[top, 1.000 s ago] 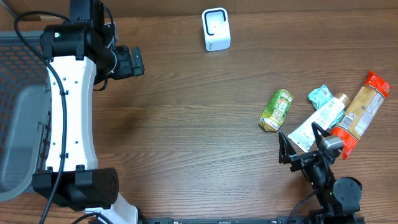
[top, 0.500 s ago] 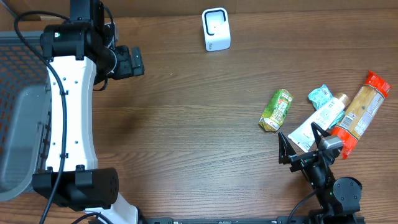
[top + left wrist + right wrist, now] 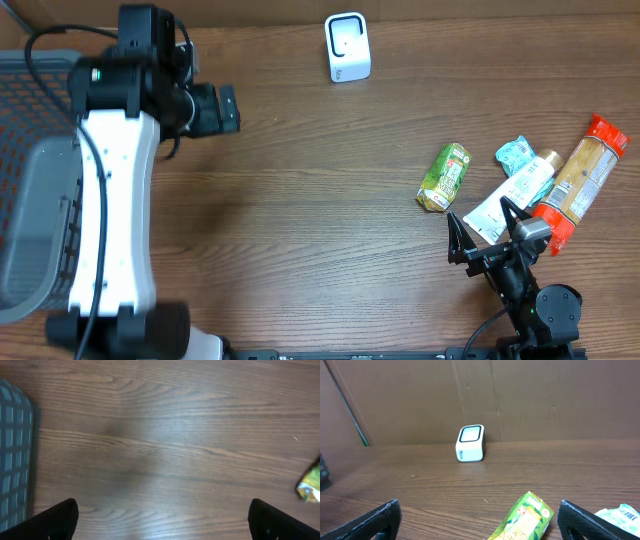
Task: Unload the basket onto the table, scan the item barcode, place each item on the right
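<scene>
Your left hand [image 3: 228, 108] stands wide open and holds nothing. In the overhead view it hangs above the desk [image 3: 320, 240] at about 10 o'clock, pointing down. Through its wrist camera you see only bare wood grain between its dark fingertips [image 3: 57, 519]. The grey mesh basket [image 3: 30, 190] is at its 9 o'clock edge, and a sliver of the green pouch [image 3: 311, 485] is at its 3 o'clock edge.

Your right hand [image 3: 482, 228] is also spread fully open and empty. It sits low near the desk's front edge, at about 5 o'clock in the overhead view, and is aimed toward 12 o'clock.

The items lie just past it. The green pouch [image 3: 444, 177], which may be a small drink carton, lies flat toward 11 o'clock of the hand and apart from the other items. A white tube [image 3: 508, 203] lies at 1 o'clock, with one end just beside the hand's outer finger. A teal packet [image 3: 517, 153] touches the tube's far end. A long orange-and-red packet [image 3: 583, 180] lies slanted alongside them at 2 o'clock.

The white scanner [image 3: 347, 47] stands upright by the back edge at 12 o'clock, well apart from both hands and all the items. In the right wrist view, its dark-rimmed window faces up and toward you.
</scene>
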Available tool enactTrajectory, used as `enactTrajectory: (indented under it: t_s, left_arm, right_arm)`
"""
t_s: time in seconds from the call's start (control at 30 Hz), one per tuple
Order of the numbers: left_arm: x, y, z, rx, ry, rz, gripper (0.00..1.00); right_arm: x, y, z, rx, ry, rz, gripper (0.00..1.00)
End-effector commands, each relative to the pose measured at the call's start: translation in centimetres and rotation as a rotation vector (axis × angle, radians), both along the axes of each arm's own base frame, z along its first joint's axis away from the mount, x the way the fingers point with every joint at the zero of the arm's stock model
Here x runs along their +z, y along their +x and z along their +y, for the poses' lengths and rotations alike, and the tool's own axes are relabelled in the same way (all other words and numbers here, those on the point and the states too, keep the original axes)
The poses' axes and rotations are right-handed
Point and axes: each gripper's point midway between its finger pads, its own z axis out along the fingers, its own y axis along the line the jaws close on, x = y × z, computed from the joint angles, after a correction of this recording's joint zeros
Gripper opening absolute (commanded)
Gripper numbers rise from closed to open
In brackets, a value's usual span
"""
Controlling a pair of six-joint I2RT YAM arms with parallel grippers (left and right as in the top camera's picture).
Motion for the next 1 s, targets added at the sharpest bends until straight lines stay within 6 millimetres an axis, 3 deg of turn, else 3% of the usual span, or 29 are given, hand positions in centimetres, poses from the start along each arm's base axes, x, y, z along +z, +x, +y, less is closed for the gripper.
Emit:
enactTrajectory:
  t_s: [0.0,0.13,0.23,0.37,0.6,0.97]
  left_arm:
    - [1.3,-4.2,0.0,0.005,0.0,-0.048,0.99]
    - [0.3,-7.7,1.5,0.032,0.064,-0.088,1.0]
    - [-0.3,-8.6,1.9,0.047,0.068,-0.195,1.0]
    - [-1.0,-8.5,2.0,0.014,0.095,-0.401,1.0]
    - [-0.4,-7.9,2.0,0.016,0.117,-0.87,1.0]
    - [-6.2,-9.6,0.2,-0.189,0.243,-1.149,1.0]
  right_arm:
    - [-0.1,-0.1,0.2,0.01,0.003,-0.008,1.0]
    - [-0.1,-0.1,0.2,0.01,0.003,-0.008,1.0]
    - [-0.1,-0.1,0.2,0.01,0.003,-0.008,1.0]
    - [-0.1,-0.1,0.2,0.01,0.003,-0.008,1.0]
    - [-0.1,-0.1,0.2,0.01,0.003,-0.008,1.0]
    - [-0.1,-0.1,0.2,0.01,0.003,-0.008,1.0]
